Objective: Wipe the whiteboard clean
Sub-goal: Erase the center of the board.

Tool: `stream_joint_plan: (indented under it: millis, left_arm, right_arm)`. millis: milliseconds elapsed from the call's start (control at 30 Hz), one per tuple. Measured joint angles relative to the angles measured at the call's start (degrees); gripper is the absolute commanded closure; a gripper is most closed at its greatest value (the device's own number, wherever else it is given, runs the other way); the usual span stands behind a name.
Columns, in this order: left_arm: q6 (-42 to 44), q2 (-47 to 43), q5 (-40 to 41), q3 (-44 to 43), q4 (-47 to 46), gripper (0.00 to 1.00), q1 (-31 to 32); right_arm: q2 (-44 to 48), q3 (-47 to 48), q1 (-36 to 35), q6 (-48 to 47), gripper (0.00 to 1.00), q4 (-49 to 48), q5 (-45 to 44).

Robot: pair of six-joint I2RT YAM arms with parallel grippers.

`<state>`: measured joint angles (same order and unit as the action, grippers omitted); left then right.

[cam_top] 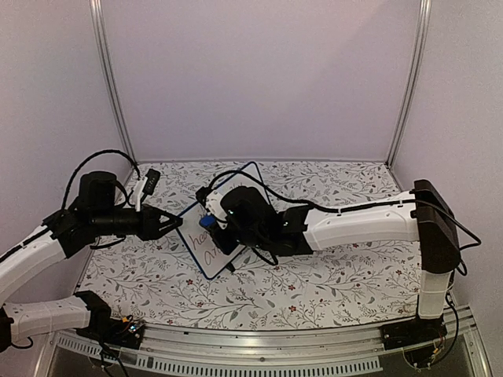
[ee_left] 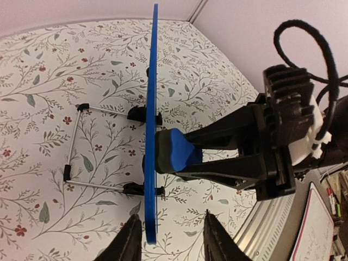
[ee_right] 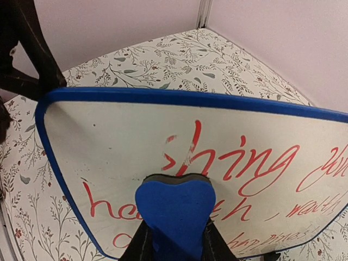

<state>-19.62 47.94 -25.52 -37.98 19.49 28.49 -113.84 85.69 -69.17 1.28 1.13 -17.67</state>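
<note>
We find a booth with plain pale lilac walls [cam_top: 259, 78] and slim aluminium corner posts [cam_top: 110, 78]. The table is covered by a matt white sheet [cam_top: 314, 290] printed with grey-green sprigs and small red flowers, and a ribbed metal rail [cam_top: 259, 339] runs along its near edge. The whiteboard [cam_top: 195, 228] stands left of centre on the sheet. It is a thin, glossy rectangle with rounded corners and a dark-blue rim, tilted back on a thin wire stand [ee_left: 73, 141] with black tips. Its face bears looping red handwriting [ee_right: 239, 163], and one stroke near the middle is faint and broken. The right gripper [ee_right: 175, 244] is closed on a blue eraser block [ee_right: 174, 212], which has a soft rounded top and a dark pad layer, and that pad is pressed flat against the written face. The left gripper [ee_left: 173, 237] is at the board's left edge with its black fingers parted and the rim between them. The finger on the written side is clear of the board. We cannot tell whether the other finger touches it. A black cable [cam_top: 236, 174] loops over the board's top, and the right arm hides the middle of the board from above.
</note>
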Motion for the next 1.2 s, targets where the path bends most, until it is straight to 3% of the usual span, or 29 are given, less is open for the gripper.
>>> stream_joint_plan:
  millis: [133, 333, 567, 1033, 1200]
  left_arm:
    - [0.35, -0.70, 0.76, -0.70, 0.66, 0.42, 0.13]
    - [1.64, 2.51, 3.67, -8.26, 3.23, 0.37, 0.17]
    - [3.06, 9.31, 4.44, -11.58, 2.71, 0.49, 0.22]
    - [3.10, 6.93, -0.09, -5.99, -1.68, 0.53, 0.24]
    - [2.99, 7.54, 0.24, -5.99, -2.05, 0.60, 0.24]
  right_arm:
    - [1.68, -2.51, 0.72, -0.04, 0.83, 0.57, -0.22]
    - [4.96, -4.09, 2.73, -0.24, 0.83, 0.50, 0.24]
    - [5.99, -3.89, 3.72, -0.26, 0.83, 0.07, 1.99]
    - [5.90, -2.32, 3.65, -0.26, 0.82, 0.11, 6.58]
    - [5.73, -0.70, 3.65, -0.26, 0.82, 0.09, 7.65]
